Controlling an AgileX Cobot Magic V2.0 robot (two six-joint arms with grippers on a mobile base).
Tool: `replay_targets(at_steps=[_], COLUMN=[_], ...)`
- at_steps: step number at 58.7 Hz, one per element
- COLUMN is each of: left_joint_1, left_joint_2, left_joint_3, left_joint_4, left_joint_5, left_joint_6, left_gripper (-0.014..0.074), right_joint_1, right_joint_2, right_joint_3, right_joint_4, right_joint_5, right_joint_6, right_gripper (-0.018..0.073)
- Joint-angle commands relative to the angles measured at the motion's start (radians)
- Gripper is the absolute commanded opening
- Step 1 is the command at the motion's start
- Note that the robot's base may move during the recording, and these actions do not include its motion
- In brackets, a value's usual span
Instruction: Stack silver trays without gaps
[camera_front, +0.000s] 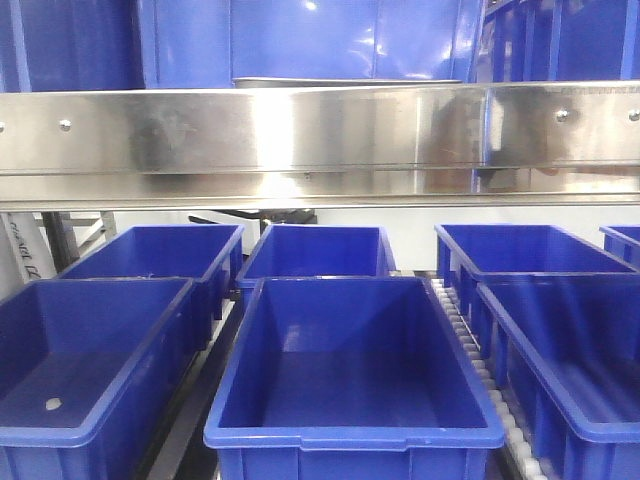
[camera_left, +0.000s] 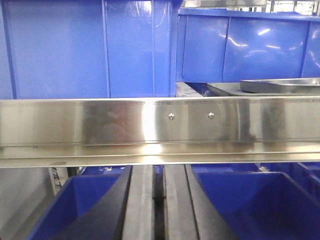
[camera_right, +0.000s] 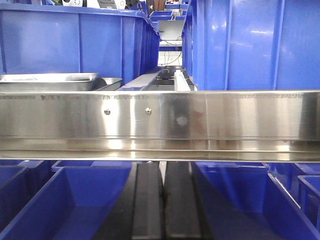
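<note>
The silver trays lie on the upper shelf behind the steel beam. In the left wrist view one silver tray (camera_left: 282, 85) rests tilted over a lower silver tray (camera_left: 225, 90) at the right. From the right wrist the same pair shows at the left: a shiny tray (camera_right: 47, 81) and a second rim (camera_right: 112, 82) beside it. The front view shows only a thin tray edge (camera_front: 345, 82) above the beam. My left gripper (camera_left: 159, 170) and right gripper (camera_right: 162, 167) are both shut on nothing. They sit below the beam, over the blue bins and apart from the trays.
A long riveted steel beam (camera_front: 320, 140) crosses every view between the grippers and the shelf. Deep blue bins (camera_front: 350, 370) fill the lower level, with roller tracks (camera_front: 470, 340) between them. More blue bins (camera_right: 70, 42) stand on the upper shelf behind the trays.
</note>
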Motion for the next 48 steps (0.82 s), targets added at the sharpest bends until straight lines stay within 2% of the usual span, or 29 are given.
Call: replay_targets(at_steps=[1,48], left_joint_1=[-0.004,-0.004], left_joint_2=[-0.004,-0.004], left_joint_3=[-0.002,-0.002], left_joint_4=[-0.001,-0.001], left_joint_5=[-0.01,-0.01], left_joint_6=[0.013,0.013], left_gripper=[-0.0006,-0.0006], right_joint_1=[0.003,0.003], right_joint_2=[-0.004,-0.004], right_joint_3=[-0.001,-0.001], right_joint_4=[-0.008,-0.008], right_joint_5=[-0.025,-0.025], right_joint_6=[0.0,0.0], right_gripper=[-0.007,-0.007])
